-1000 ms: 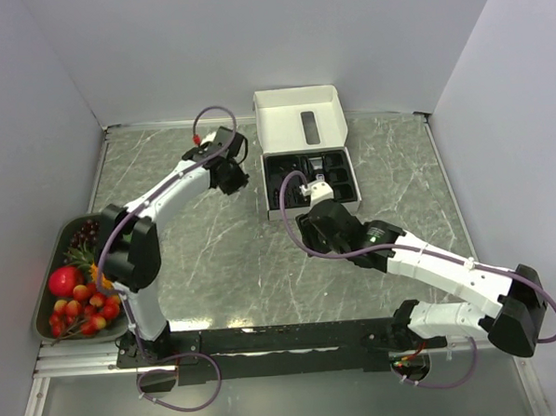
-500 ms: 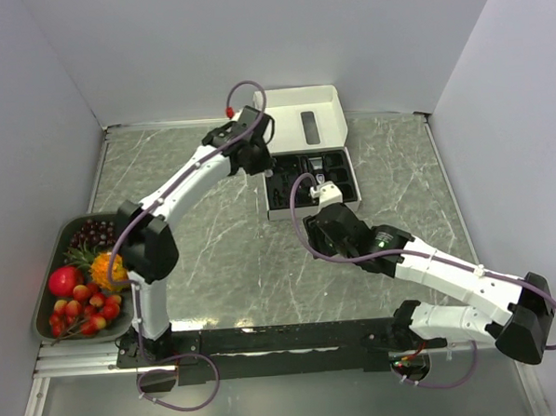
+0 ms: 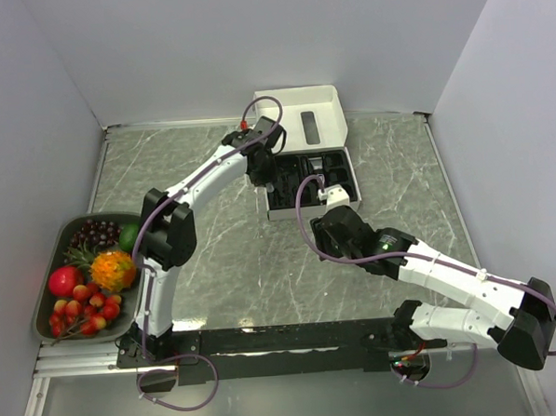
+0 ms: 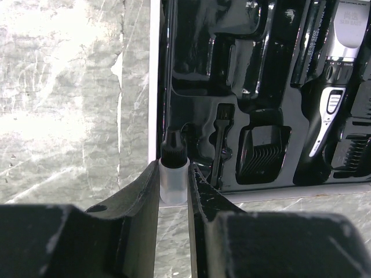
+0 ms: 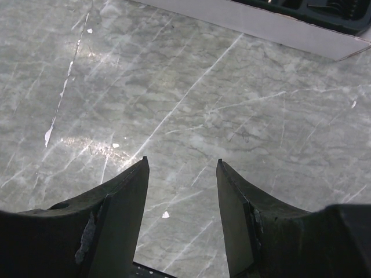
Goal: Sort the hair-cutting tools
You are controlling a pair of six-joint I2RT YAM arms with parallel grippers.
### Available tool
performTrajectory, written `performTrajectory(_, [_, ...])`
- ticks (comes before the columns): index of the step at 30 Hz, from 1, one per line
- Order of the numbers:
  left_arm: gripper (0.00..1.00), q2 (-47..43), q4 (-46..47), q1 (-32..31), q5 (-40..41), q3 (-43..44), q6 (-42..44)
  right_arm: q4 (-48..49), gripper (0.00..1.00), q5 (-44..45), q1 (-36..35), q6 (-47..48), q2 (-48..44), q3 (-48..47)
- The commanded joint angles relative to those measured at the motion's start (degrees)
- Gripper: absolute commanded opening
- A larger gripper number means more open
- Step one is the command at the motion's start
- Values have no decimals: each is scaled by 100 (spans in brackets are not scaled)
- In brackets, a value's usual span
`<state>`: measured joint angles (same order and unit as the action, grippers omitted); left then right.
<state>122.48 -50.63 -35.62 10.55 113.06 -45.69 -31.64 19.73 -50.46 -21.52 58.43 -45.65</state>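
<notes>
The open white box (image 3: 308, 212) holds a black moulded insert (image 4: 191, 87). In it lie the black-and-silver clipper (image 4: 331, 104), a black comb guard (image 4: 264, 154) and a small black brush (image 4: 220, 145). My left gripper (image 4: 174, 169) is shut on a tiny cylindrical piece (image 4: 174, 176) with a black cap and a clear body. It holds the piece at the box's left front corner, and the gripper also shows in the top view (image 3: 260, 168). My right gripper (image 5: 181, 165) is open and empty over bare table just in front of the box. I cannot make out the coiled cable.
The box's white lid (image 3: 299, 114) stands open behind it. A grey tray (image 3: 41, 276) of colourful fruit sits at the left edge of the table. White walls close in the table on three sides.
My left arm has swung right, from the table left of the box to the box's left edge. My right gripper has barely moved and is still just in front of the box.
</notes>
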Motion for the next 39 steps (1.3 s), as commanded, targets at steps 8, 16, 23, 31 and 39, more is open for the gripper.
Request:
performTrajectory(8, [12, 162, 115, -129, -141, 15, 69, 140, 59, -109, 27, -98, 19, 47])
performTrajectory(16, [12, 251, 238, -253, -158, -354, 34, 193, 59, -135, 18, -125, -16, 126])
performTrajectory(23, [13, 391, 247, -288, -193, -319, 60, 255, 60, -153, 18, -151, -16, 232])
performTrajectory(31, [15, 584, 185, -332, -202, -152, 78, 263, 61, -127, 27, -151, 1, 258])
performTrajectory(39, [25, 462, 168, -332, -88, -319, 69, 299, 66, -144, 27, -160, 19, 258])
